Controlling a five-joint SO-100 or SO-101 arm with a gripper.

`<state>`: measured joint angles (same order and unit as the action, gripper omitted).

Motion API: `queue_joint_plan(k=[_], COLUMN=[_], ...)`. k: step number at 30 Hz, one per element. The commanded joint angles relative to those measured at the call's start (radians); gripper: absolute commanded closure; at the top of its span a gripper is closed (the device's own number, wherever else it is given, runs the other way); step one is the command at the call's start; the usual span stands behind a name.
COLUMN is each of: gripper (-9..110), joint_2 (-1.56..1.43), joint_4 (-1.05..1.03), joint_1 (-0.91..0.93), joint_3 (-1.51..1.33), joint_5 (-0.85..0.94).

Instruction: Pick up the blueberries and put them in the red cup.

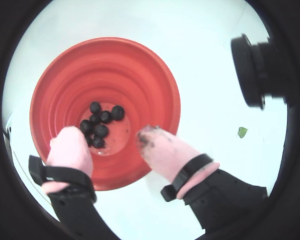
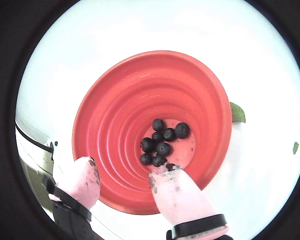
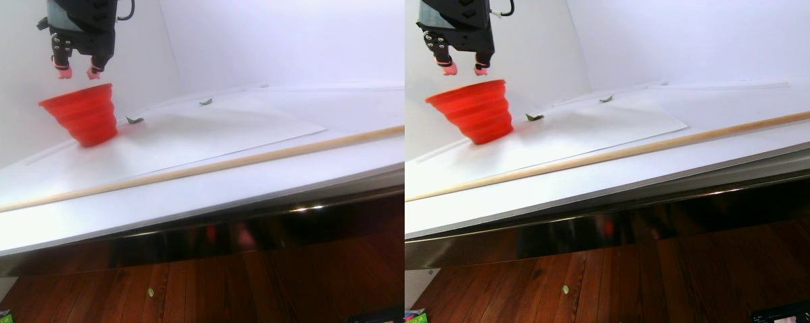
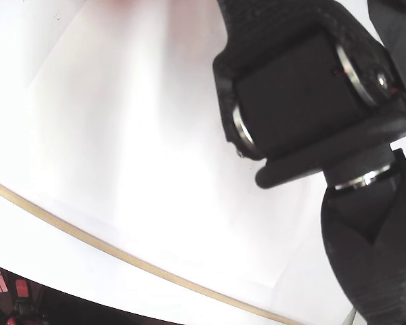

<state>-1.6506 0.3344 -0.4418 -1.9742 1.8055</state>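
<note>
The red cup stands on the white table, and both wrist views look straight down into it. Several dark blueberries lie clustered on its bottom, also seen in the other wrist view. My gripper hangs open just above the cup's near rim, with nothing between its pink fingertips. The pads are smudged dark. In the stereo pair view the gripper hovers a little above the cup. The fixed view shows the black arm body.
A small green leaf piece lies right of the cup, and another pokes out behind its rim. A long wooden rod runs across the table toward the front. A black camera housing juts in at upper right.
</note>
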Motion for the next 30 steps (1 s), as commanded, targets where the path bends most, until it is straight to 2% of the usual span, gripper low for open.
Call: queue_joint_plan(k=[1,15,30], gripper=[82,82,82], joint_2=[-0.160,-0.278,-0.433], joint_4=[-0.003,-0.035,-0.130], joint_1=[0.003,0.086,0.183], joint_3=[0.002,-0.101,-0.221], joint_5=[0.003,-0.017,-0.123])
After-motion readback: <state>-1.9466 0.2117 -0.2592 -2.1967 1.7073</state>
